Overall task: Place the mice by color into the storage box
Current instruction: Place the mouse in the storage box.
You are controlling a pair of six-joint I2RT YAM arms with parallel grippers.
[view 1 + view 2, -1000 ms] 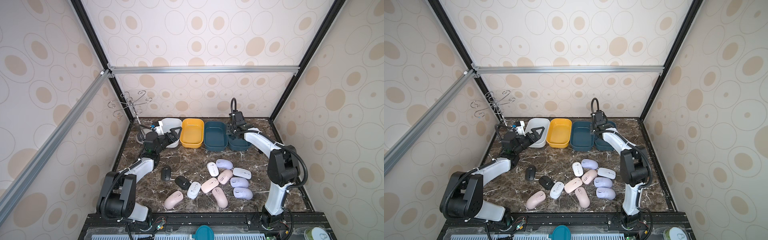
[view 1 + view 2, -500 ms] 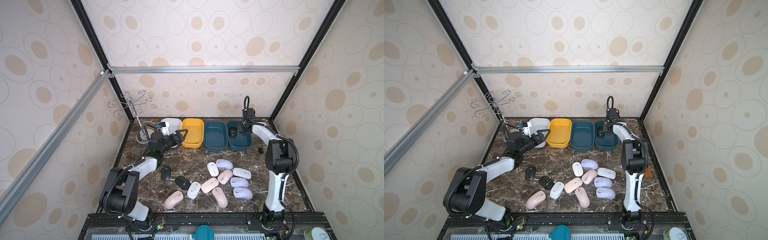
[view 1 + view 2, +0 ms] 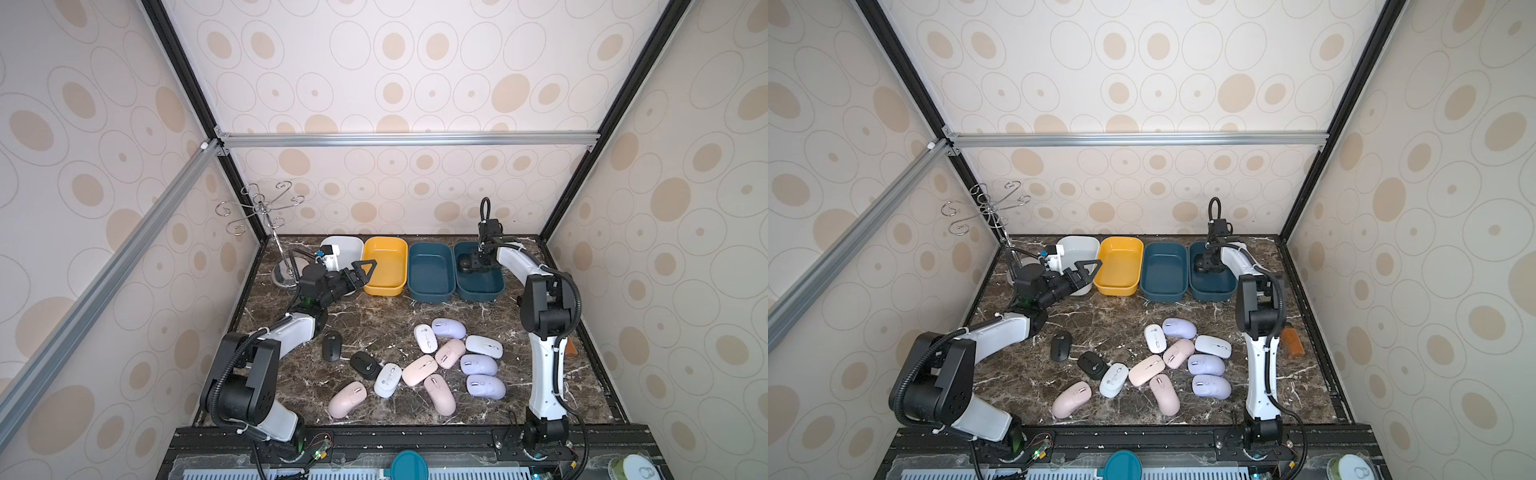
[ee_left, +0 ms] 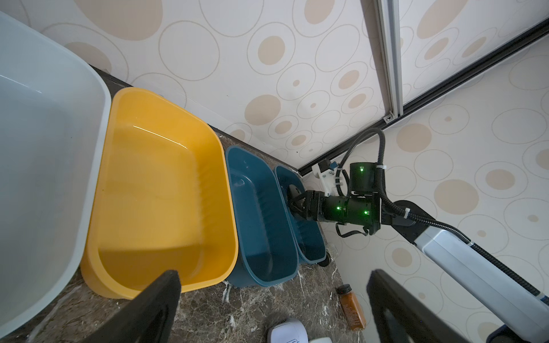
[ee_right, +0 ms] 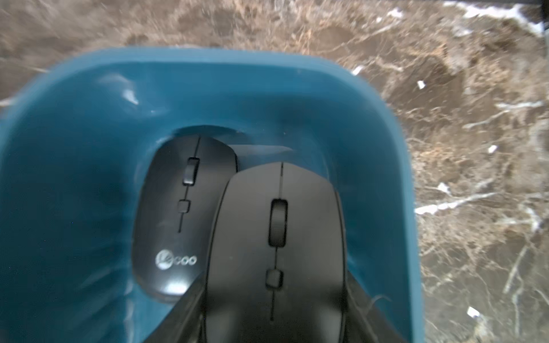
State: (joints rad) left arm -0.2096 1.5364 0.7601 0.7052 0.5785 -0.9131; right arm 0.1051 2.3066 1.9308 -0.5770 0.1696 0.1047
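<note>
Two black mice are showing inside the teal box, which is standing two places right of the yellow box. The right fingers are clamping the held mouse by its sides. It is matte, smooth and oval, with a scroll wheel, a small square button behind it and a thin centre seam. Whether it is touching the box floor I cannot tell. Beside it and partly hidden by it, the Lecoo mouse is lying flat, slimmer and glossier, showing a silver logo.

The left fingers are hanging wide apart and empty, just beside the yellow box's near left corner.

On the tabletop, nearer than the yellow box, twelve more are lying loose: two loose black mice, three white mice, four pink mice and three lavender mice.
</note>
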